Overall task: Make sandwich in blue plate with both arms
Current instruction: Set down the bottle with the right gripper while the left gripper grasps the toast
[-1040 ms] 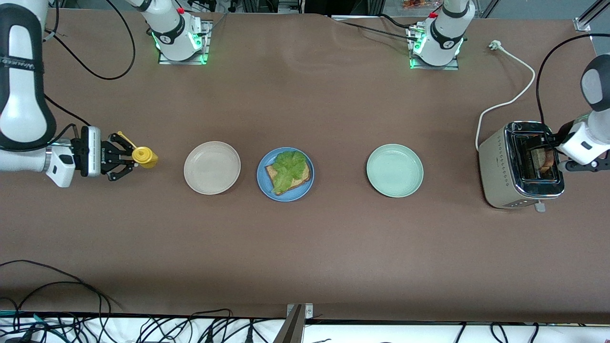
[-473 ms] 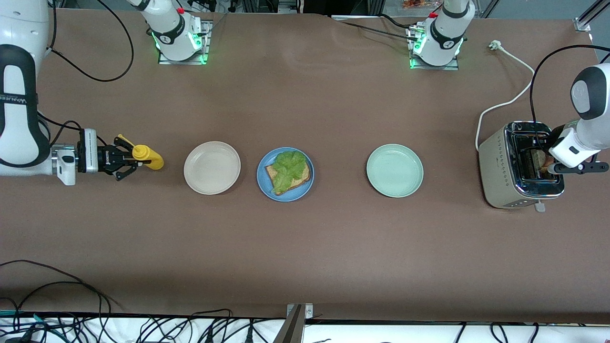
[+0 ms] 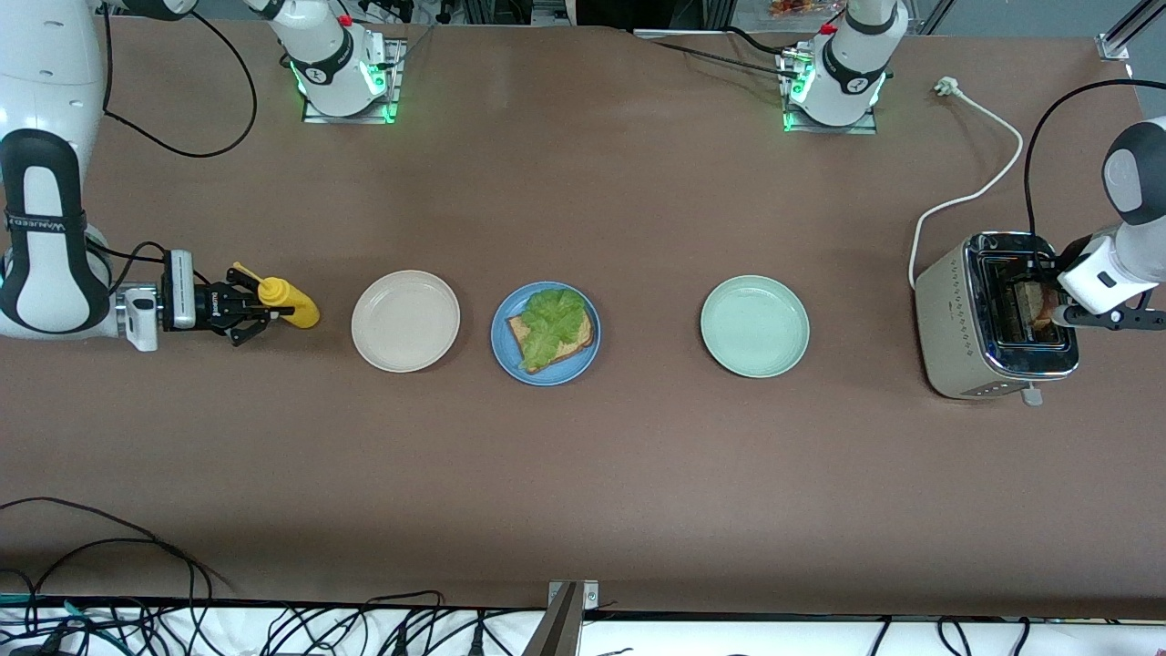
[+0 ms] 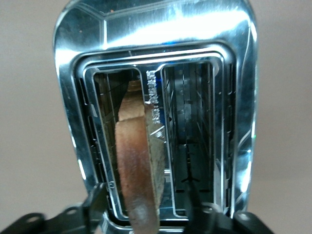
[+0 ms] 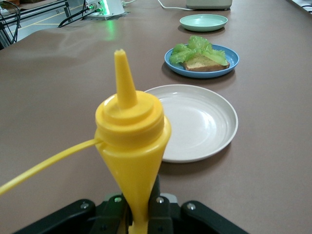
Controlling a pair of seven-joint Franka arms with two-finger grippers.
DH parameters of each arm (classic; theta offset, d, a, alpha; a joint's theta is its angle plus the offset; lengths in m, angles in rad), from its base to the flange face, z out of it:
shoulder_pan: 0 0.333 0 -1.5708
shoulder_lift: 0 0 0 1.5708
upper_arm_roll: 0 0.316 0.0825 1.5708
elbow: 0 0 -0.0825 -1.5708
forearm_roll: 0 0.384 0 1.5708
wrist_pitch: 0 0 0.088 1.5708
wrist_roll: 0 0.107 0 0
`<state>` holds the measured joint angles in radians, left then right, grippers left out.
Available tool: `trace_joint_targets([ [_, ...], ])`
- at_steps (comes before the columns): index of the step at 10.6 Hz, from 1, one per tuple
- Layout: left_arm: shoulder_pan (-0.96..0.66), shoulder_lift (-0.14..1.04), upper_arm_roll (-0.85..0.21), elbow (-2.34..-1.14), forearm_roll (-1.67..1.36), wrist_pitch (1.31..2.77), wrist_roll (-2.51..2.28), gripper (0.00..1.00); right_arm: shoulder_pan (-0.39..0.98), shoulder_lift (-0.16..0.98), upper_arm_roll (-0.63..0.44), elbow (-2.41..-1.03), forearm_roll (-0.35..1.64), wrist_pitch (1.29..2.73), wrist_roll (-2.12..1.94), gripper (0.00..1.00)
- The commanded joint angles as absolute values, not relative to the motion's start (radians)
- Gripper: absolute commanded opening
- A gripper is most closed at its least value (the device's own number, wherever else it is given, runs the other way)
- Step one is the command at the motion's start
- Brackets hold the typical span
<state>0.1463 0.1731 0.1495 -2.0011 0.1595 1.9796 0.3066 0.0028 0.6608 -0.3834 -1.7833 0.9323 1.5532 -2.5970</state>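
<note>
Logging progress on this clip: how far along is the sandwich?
Done: one bread slice topped with lettuce sits on the blue plate. In hand: left gripper over the toaster, fingers straddling the second slice; right gripper holds the yellow squeeze bottle. Left: top slice onto the lettuce.

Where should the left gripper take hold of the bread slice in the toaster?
Grip the bread slice by its raised top edge, coming straight down from above. It stands on edge in one slot of the toaster, so only the crust is exposed; the left gripper already straddles its broad faces.
</note>
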Motion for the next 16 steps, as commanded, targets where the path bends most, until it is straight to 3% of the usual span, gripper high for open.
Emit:
trace_joint_targets([
  [1, 0.149, 0.156, 0.163, -1.999, 0.187, 1.962, 0.377, 0.14, -0.043, 0.701, -0.371, -1.778, 0.979, 1.543, -2.674, 0.15],
  [4, 0.147, 0.140, 0.161, -1.988, 0.186, 1.916, 0.382, 0.09, -0.044, 0.709, -0.371, -1.776, 0.982, 1.562, -2.686, 0.19],
  [5, 0.146, 0.132, 0.161, -1.987, 0.178, 1.901, 0.382, 0.04, -0.044, 0.709, -0.371, -1.776, 0.982, 1.562, -2.683, 0.36],
  [6, 0.146, 0.124, 0.161, -1.982, 0.176, 1.888, 0.383, 0.00, -0.044, 0.709, -0.370, -1.776, 0.983, 1.562, -2.686, 0.29],
  [7, 0.143, 0.118, 0.161, -1.967, 0.176, 1.870, 0.383, 0.00, -0.044, 0.709, -0.370, -1.776, 0.992, 1.557, -2.684, 0.30],
  [8, 0.140, 0.107, 0.161, -1.957, 0.175, 1.864, 0.385, 0.00, -0.044, 0.709, -0.368, -1.778, 1.000, 1.557, -2.675, 0.60],
  [9, 0.137, 0.095, 0.160, -1.944, 0.175, 1.855, 0.387, 0.00, -0.044, 0.709, -0.368, -1.778, 1.000, 1.560, -2.675, 0.69],
  [10, 0.135, 0.088, 0.155, -1.925, 0.173, 1.842, 0.387, 0.00, -0.044, 0.709, -0.368, -1.778, 1.000, 1.559, -2.672, 1.00],
  [13, 0.117, 0.040, 0.144, -1.892, 0.143, 1.836, 0.385, 0.00, -0.057, 0.681, -0.376, -1.772, 0.979, 1.562, -2.663, 1.00],
  [16, 0.109, 0.032, 0.092, -1.835, 0.124, 1.819, 0.374, 0.00, -0.061, 0.618, -0.422, -1.746, 0.817, 1.571, -2.544, 1.00],
])
